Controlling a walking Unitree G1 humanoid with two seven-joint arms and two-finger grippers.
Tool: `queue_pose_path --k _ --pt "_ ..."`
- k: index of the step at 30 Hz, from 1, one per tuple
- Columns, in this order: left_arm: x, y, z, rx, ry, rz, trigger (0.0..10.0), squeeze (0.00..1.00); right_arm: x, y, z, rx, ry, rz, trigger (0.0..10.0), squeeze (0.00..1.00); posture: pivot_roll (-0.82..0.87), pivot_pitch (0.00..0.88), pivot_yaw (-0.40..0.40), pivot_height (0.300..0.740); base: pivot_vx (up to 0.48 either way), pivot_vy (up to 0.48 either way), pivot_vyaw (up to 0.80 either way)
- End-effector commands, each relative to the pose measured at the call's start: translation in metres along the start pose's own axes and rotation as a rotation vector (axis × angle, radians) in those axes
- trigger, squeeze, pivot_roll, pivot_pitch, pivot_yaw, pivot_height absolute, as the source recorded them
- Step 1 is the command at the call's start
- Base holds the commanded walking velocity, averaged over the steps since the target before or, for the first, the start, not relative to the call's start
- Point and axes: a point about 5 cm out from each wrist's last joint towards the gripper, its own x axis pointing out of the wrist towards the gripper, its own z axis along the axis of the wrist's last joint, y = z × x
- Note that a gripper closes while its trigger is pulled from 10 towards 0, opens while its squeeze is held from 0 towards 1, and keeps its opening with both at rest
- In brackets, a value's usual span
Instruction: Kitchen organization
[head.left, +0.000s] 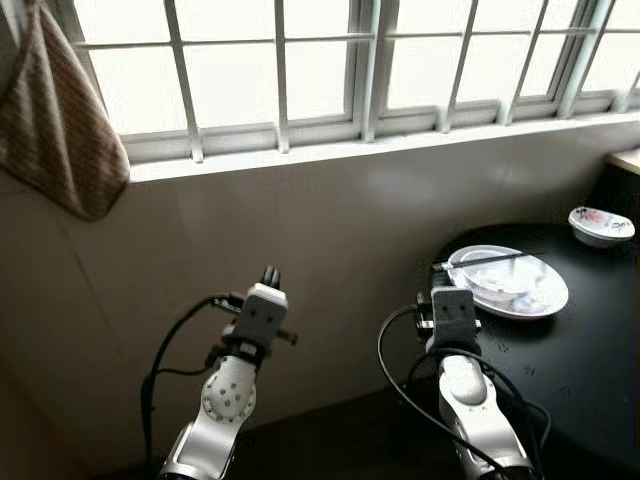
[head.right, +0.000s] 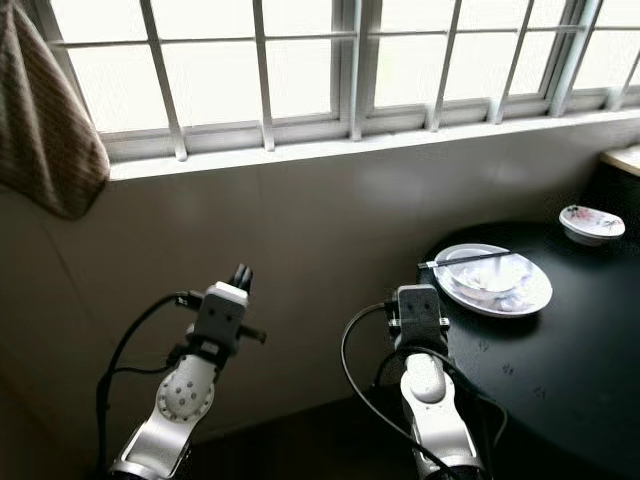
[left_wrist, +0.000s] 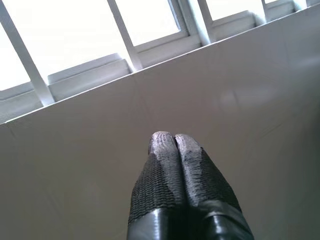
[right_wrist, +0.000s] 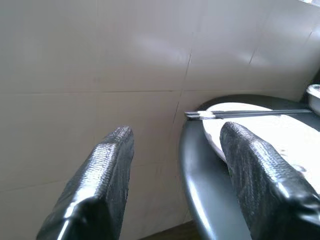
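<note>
Right wrist view shows the right gripper (right_wrist: 175, 170) spread wide and empty at the edge of the black table (head.left: 590, 370), approaching the plate (head.left: 545, 292) with its bowl and chopsticks (right_wrist: 250, 114); it likely must reach farther.

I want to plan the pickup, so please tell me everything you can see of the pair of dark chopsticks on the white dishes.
The pair of dark chopsticks is thin, straight and dark grey, with pale tips toward the left. The two sticks lie close together, nearly level, across the rim of a white bowl that sits on a white plate on the black round table. The pale tips overhang the plate's edge. The right gripper is open, apart from them.
</note>
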Motion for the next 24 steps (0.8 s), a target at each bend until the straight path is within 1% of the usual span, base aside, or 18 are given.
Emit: queue_pose_path --k 1,14,19,24 --pt "0.0 0.002 -0.0002 0.002 0.003 0.007 10.0 0.0 0.0012 0.0051 0.0028 -0.013 -0.007 0.019 10.0 0.0 0.02 0.0 0.002 0.74 0.285 0.0 0.0" --pt "0.0007 0.0004 -0.0001 -0.001 0.004 0.007 10.0 0.0 0.0006 0.0067 0.0002 -0.04 -0.003 0.04 10.0 0.0 0.02 0.0 -0.001 0.74 0.286 0.0 0.0" --pt "0.0006 -0.0001 -0.0008 0.0 0.008 0.008 10.0 0.0 0.0008 0.0076 -0.0009 -0.083 -0.004 0.055 10.0 0.0 0.02 0.0 -0.002 0.74 0.285 0.0 0.0" --pt "0.0004 -0.0004 -0.0011 -0.001 0.008 0.008 10.0 0.0 -0.0004 0.012 -0.0021 -0.133 -0.009 0.077 10.0 0.0 0.02 0.0 -0.004 0.74 0.287 0.0 0.0"
